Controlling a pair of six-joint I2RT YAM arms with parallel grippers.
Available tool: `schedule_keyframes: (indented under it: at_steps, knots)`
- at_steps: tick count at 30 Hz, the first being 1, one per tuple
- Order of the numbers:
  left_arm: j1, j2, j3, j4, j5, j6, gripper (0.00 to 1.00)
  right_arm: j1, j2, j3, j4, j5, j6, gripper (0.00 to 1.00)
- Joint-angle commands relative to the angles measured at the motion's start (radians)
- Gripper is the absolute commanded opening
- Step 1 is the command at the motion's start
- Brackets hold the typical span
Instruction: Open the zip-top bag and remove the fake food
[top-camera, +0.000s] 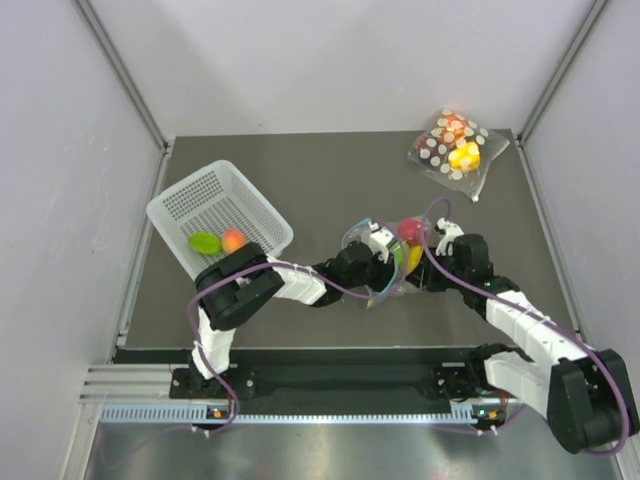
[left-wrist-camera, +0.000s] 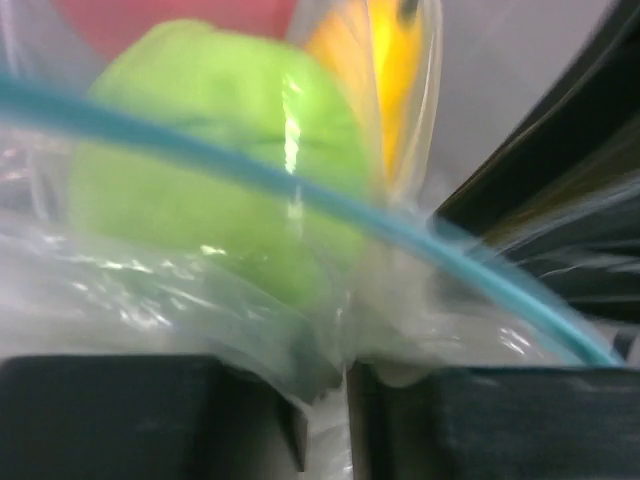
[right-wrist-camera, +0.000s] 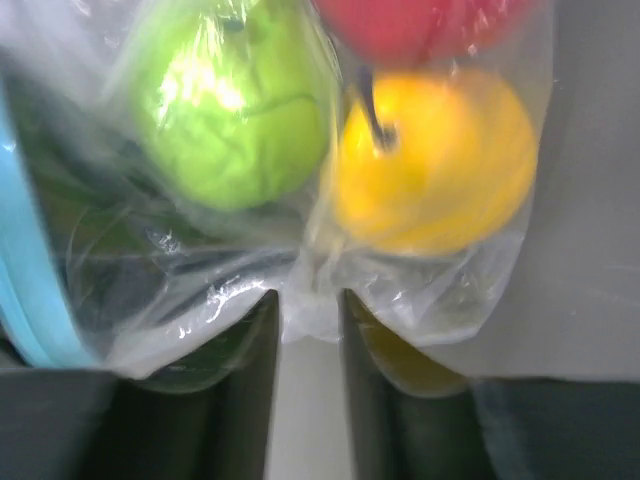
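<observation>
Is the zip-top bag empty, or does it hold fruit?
Not empty: green fruit, yellow fruit and red fruit sit inside the zip-top bag.

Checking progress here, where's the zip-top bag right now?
In the top view, the zip-top bag sits mid-table, between the left gripper and the right gripper, to the right of the white basket.

Crowded at mat centre by zip-top bag (right-wrist-camera: 220, 290), between left gripper (left-wrist-camera: 325, 400) and right gripper (right-wrist-camera: 310, 330); blocked rear-left by white basket (top-camera: 190, 183); blocked rear-right by polka-dot bag (top-camera: 452, 150); open across bare mat (top-camera: 340, 180) between those two.
</observation>
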Motion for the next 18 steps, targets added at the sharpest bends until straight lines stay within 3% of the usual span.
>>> schedule_keyframes:
  at_steps: [1, 2, 3, 4, 7, 13, 14, 18]
  knots:
    - [0.029, -0.094, -0.083, 0.065, -0.042, 0.013, 0.24, 0.002, -0.081, 0.081, -0.129, -0.019, -0.055, 0.35]
    - [0.035, -0.107, -0.099, 0.064, -0.056, 0.013, 0.29, 0.002, -0.115, 0.103, -0.169, -0.007, -0.062, 0.38]
    - [0.038, -0.128, -0.125, 0.064, -0.059, 0.013, 0.43, 0.002, -0.133, 0.113, -0.185, 0.001, -0.062, 0.43]
    - [0.041, -0.138, -0.134, 0.064, -0.065, 0.008, 0.5, 0.002, -0.148, 0.123, -0.195, 0.014, -0.063, 0.45]
    - [0.046, -0.162, -0.166, 0.071, -0.084, -0.003, 0.59, 0.0, -0.195, 0.161, -0.219, 0.05, -0.048, 0.49]
    - [0.048, -0.211, -0.183, 0.058, -0.093, -0.016, 0.64, 0.0, -0.129, 0.213, -0.115, 0.048, -0.026, 0.49]
    - [0.048, -0.217, -0.182, 0.05, -0.093, -0.015, 0.69, 0.002, -0.089, 0.222, -0.096, 0.044, -0.025, 0.49]
    - [0.048, -0.253, -0.169, -0.028, -0.153, 0.002, 0.7, 0.003, 0.025, 0.236, -0.015, 0.065, -0.028, 0.51]
